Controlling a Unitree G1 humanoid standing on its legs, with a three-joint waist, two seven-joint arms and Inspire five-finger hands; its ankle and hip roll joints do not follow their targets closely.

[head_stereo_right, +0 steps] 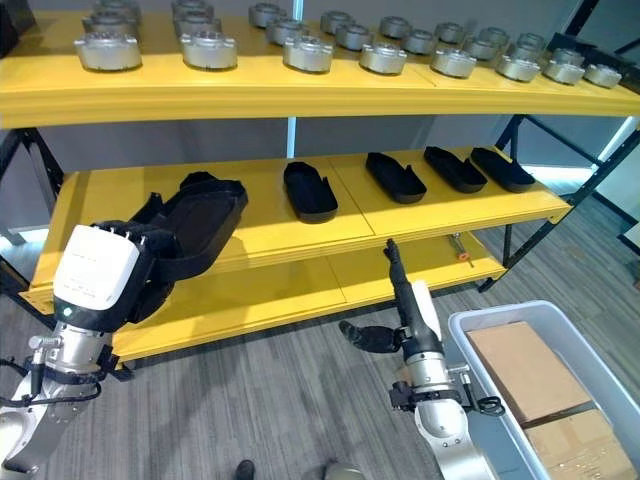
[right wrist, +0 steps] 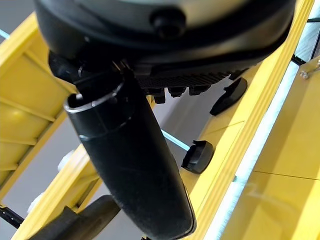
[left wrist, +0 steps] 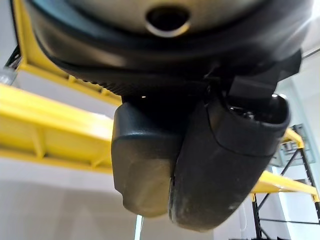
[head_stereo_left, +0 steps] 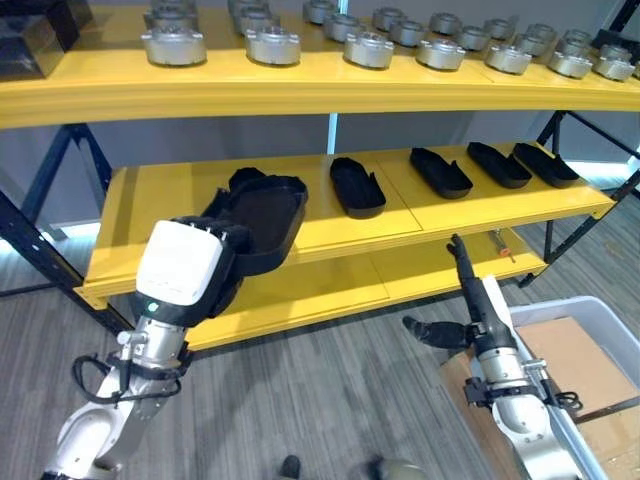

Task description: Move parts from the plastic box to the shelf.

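A long black moulded part (head_stereo_left: 265,212) hangs over the left end of the yellow middle shelf (head_stereo_left: 160,200), with my left hand (head_stereo_left: 183,268) shut on its near end. The hand's thumb (left wrist: 227,165) curls against the part's dark shell (left wrist: 142,170). Several more black parts (head_stereo_left: 357,186) lie in a row further right on that shelf. My right hand (head_stereo_left: 470,300) is low in front of the bottom shelf, open and empty, fingers pointing level toward the shelf. The grey plastic box (head_stereo_left: 612,335) stands on the floor at the lower right.
Several round metal parts (head_stereo_left: 369,48) line the top shelf (head_stereo_left: 300,95). Cardboard sheets (head_stereo_left: 565,365) lie in the plastic box. A small orange-handled tool (head_stereo_left: 503,250) rests on the bottom shelf. Black shelf braces (head_stereo_left: 45,175) stand at both ends.
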